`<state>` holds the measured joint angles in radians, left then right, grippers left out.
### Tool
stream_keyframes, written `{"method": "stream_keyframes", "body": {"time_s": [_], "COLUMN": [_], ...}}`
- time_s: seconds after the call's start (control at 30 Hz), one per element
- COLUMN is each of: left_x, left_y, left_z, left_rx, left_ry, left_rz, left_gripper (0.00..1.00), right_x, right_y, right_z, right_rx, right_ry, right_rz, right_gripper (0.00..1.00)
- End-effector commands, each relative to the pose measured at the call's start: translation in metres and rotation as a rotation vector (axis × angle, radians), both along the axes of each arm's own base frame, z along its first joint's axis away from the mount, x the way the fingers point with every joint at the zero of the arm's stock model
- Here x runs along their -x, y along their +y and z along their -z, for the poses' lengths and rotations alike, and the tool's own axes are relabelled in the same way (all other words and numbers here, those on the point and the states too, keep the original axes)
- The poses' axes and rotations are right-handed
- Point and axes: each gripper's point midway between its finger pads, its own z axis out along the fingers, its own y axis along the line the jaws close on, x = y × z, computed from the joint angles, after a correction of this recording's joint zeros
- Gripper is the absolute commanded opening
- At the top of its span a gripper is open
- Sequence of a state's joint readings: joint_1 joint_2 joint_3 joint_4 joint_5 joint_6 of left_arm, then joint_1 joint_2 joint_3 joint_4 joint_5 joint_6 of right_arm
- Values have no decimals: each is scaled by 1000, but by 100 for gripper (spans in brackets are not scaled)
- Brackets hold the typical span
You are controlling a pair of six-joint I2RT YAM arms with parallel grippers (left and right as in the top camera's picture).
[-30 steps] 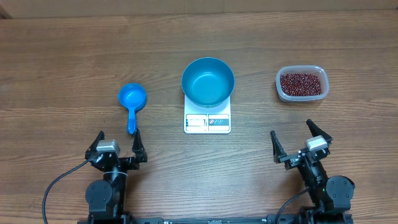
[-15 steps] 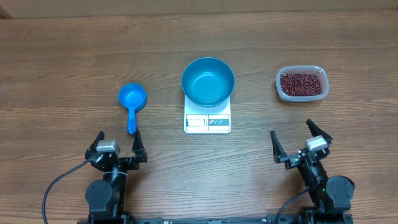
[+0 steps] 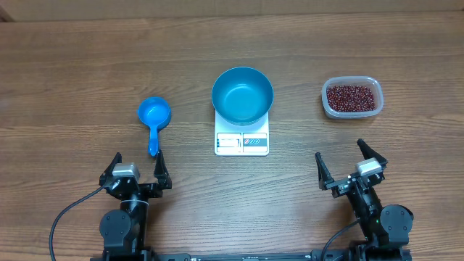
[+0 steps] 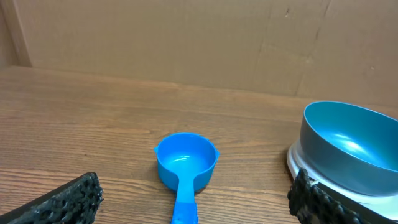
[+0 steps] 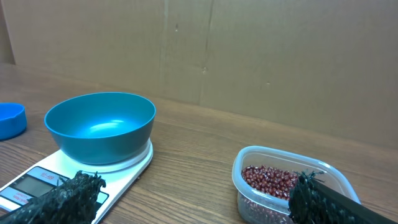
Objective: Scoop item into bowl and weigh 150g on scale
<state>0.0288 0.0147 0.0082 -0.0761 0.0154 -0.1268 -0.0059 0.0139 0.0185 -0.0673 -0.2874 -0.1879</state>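
A teal-blue bowl point(image 3: 242, 95) point(image 4: 354, 140) point(image 5: 101, 126) stands empty on the white scale point(image 3: 241, 141) point(image 5: 37, 183) at mid-table. The item, small red-brown beans point(image 3: 352, 97) point(image 5: 268, 180), fills a clear plastic tub point(image 3: 351, 84) point(image 5: 287, 158) at the right. A small blue scoop point(image 3: 154, 118) point(image 4: 185, 166) lies left of the scale, handle toward me. My left gripper point(image 3: 138, 173) point(image 4: 198, 202) is open near the front edge, just short of the scoop's handle. My right gripper point(image 3: 346, 166) point(image 5: 199, 199) is open at the front right, short of the tub.
A brown cardboard wall point(image 4: 199, 43) point(image 5: 249, 56) backs the far side of the wooden table point(image 3: 87, 65). Black cables trail from both grippers at the front edge.
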Motion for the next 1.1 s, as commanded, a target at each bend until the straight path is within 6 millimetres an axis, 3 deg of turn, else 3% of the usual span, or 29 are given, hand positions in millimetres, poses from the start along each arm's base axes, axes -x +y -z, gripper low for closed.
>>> {"method": "stream_keyframes", "body": {"time_s": [0.0, 0.83, 1.07], "left_x": [0, 0, 4], "left_y": [0, -6, -9], "left_z": [0, -1, -20], "left_rx": [-18, -16, -16], "left_ry": [-5, -9, -30], "left_rz": [6, 36, 57], "left_gripper": [100, 99, 100], "right_x": [0, 0, 0], "right_y": [0, 0, 0], "right_z": [1, 1, 1], "right_rx": [-3, -3, -3], "right_ry": [-8, -8, -8], "right_rz": [2, 2, 2], "right_gripper": [100, 100, 100]}}
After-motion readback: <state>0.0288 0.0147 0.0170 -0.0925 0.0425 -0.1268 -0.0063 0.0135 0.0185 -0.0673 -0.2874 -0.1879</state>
